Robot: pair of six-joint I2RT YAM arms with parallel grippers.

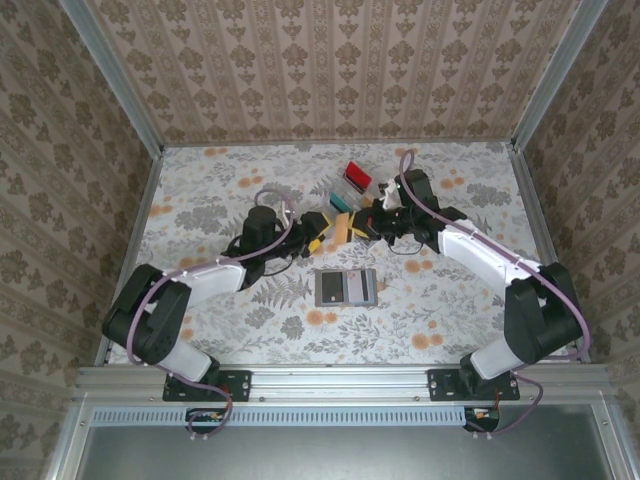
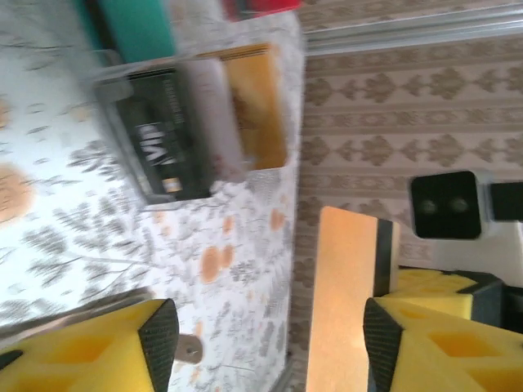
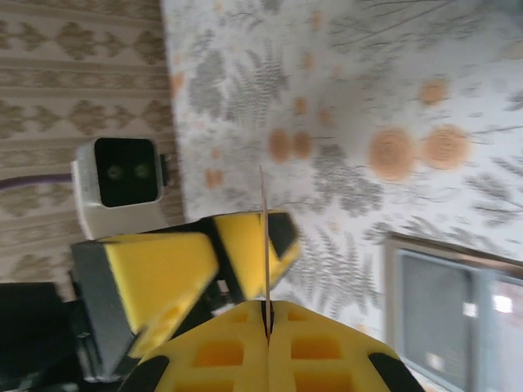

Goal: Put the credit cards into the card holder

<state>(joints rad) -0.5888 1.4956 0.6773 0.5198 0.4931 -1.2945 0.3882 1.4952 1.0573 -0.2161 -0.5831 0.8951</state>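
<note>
Right gripper (image 3: 267, 314), lower centre, clenched on a beige credit card (image 3: 263, 237) seen edge-on; left gripper (image 2: 265, 339) released, gaping wide; grey card holder (image 1: 345, 287) open at centre frame.

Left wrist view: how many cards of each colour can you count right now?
Teal card: 1
Red card: 1
Dark card: 1
Gold card: 1
Tan card, clamped in the right end effector: 1
Total: 5
A pale strip between the dark and gold ones is too blurred to count.
</note>
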